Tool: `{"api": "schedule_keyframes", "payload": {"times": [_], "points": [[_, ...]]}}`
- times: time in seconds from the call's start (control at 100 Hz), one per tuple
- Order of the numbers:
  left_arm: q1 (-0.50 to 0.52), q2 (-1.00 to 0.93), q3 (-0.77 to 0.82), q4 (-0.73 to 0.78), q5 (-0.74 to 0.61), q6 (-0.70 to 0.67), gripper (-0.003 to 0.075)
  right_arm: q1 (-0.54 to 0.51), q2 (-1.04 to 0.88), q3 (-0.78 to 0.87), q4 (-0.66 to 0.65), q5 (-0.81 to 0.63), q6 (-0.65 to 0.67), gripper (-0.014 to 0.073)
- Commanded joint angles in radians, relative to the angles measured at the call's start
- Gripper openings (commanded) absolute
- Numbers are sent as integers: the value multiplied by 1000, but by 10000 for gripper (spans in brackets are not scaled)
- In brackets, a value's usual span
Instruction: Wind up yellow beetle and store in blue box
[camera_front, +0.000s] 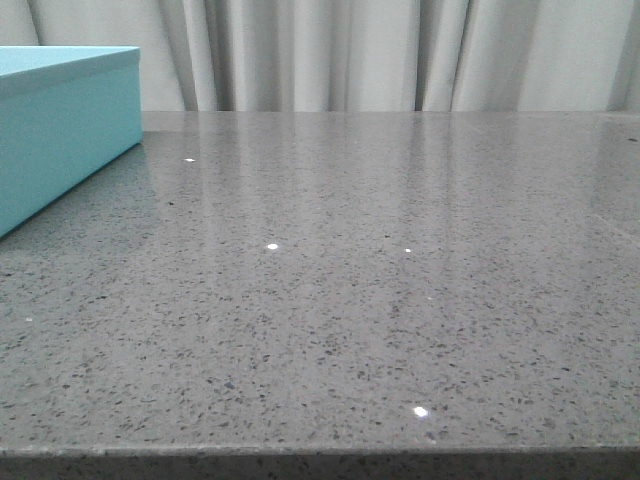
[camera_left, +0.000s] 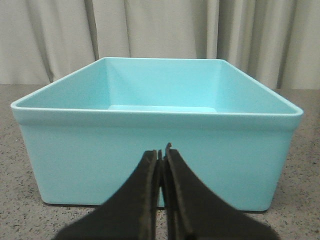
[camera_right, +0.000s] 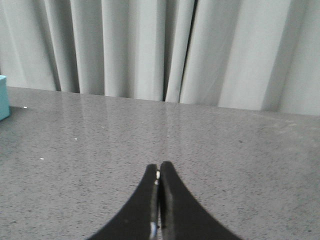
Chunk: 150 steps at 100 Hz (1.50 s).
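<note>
The blue box (camera_front: 60, 130) stands at the far left of the grey table in the front view. In the left wrist view it (camera_left: 155, 150) fills the frame, open-topped, and the part of its inside that shows holds nothing. My left gripper (camera_left: 162, 152) is shut and empty, low over the table just in front of the box's near wall. My right gripper (camera_right: 159, 167) is shut and empty over bare table; a corner of the box (camera_right: 3, 97) shows at the edge of that view. The yellow beetle is out of view in every frame. Neither gripper shows in the front view.
The grey speckled table (camera_front: 350, 300) has its front edge along the bottom of the front view. Pale curtains (camera_front: 400, 55) hang behind the table's far edge.
</note>
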Motion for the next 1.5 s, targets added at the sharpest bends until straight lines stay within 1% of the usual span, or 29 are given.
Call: {"api": "schedule_keyframes", "payload": {"times": [0.0,0.13,0.21,0.28,0.33,0.41,0.48,0.57,0.64,0.77,0.88,1.05,1.1,1.49], "points": [[-1,-31,43,-9,-67,2,-20,0,10,-20,-65,-82,-12,-67],[-1,-31,43,-9,-67,2,-20,-4,19,-3,-70,-124,-12,-67],[-1,-31,43,-9,-67,2,-20,-33,19,31,-49,-177,-13,-67],[-1,-31,43,-9,-67,2,-20,-70,19,69,5,-224,-19,-67],[-1,-31,43,-9,-67,2,-20,-94,15,98,47,-252,-54,-67],[-1,-31,43,-9,-67,2,-20,-130,-5,146,110,-300,-177,-67],[-1,-31,43,-9,-67,2,-20,-159,-26,188,200,-330,-239,-67],[-1,-31,43,-9,-67,2,-20,-201,-55,247,302,-358,-276,-67],[-1,-31,43,-9,-67,2,-20,-243,-81,293,336,-376,-276,-67],[-1,-31,43,-9,-67,2,-20,-325,-135,358,339,-372,-275,-67],[-1,-31,43,-9,-67,2,-20,-359,-171,403,349,-363,-272,-67],[-1,-31,43,-9,-67,2,-20,-365,-177,480,393,-378,-272,-67],[-1,-31,43,-9,-67,2,-20,-365,-177,476,393,-340,-272,-67],[-1,-30,43,-9,-67,2,-20,-365,-177,477,393,-342,-272,-67]]}}
